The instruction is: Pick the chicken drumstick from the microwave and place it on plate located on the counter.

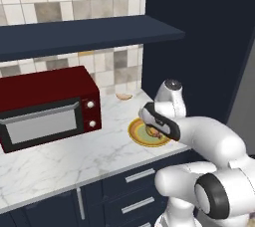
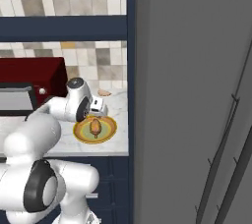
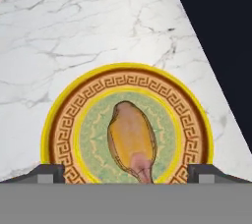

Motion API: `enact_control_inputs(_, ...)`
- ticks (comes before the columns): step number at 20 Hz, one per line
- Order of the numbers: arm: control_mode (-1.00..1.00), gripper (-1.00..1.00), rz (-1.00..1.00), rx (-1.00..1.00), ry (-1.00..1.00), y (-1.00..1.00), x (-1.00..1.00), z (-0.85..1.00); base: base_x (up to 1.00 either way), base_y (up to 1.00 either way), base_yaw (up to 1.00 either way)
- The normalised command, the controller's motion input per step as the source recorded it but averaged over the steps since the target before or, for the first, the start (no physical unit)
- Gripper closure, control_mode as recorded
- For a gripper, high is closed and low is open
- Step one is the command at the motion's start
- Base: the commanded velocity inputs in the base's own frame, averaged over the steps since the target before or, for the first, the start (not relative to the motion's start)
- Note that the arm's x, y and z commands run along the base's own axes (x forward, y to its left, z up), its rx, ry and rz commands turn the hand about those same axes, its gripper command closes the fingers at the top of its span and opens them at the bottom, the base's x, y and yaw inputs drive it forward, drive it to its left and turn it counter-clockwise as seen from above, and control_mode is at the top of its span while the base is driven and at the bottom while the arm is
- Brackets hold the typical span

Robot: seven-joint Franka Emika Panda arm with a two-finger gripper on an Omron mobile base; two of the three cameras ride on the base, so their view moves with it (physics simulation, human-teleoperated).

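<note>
The golden-brown chicken drumstick (image 3: 130,139) lies flat on the pale green centre of the yellow-rimmed plate (image 3: 49,120), its thin bone end toward the camera. The plate rests on the white marble counter (image 3: 74,31) near its right end. My gripper (image 3: 127,173) hovers just above the plate, open, with its dark fingertips (image 3: 49,171) spread wide on either side of the drumstick and not touching it. From the base, the drumstick (image 2: 95,127) shows on the plate (image 2: 110,128) below my hand (image 2: 96,110). The arm partly covers the plate (image 1: 135,134). The dark red microwave is in view.
The dark red microwave (image 1: 47,106) with a black-framed window stands on the counter to the left. A pale curved food scrap (image 1: 123,96) lies by the tiled wall behind the plate. A tall navy cabinet (image 1: 199,37) borders the counter's right end, and a shelf (image 1: 84,34) hangs above.
</note>
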Motion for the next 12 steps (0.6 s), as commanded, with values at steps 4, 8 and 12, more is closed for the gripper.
enact_control_inputs(4, -1.00, -1.00, 0.00, 0.00, 0.00, 0.16, -0.85, 0.81, 0.00, 0.00, 0.00)
enact_control_inputs(8, -1.00, -1.00, 0.00, 0.00, 0.00, 0.08, -0.82, 0.86, 0.00, 0.00, 0.00)
enact_control_inputs(12, -1.00, -1.00, 0.00, 0.00, 0.00, -0.02, -0.77, 0.88, 0.00, 0.00, 0.00)
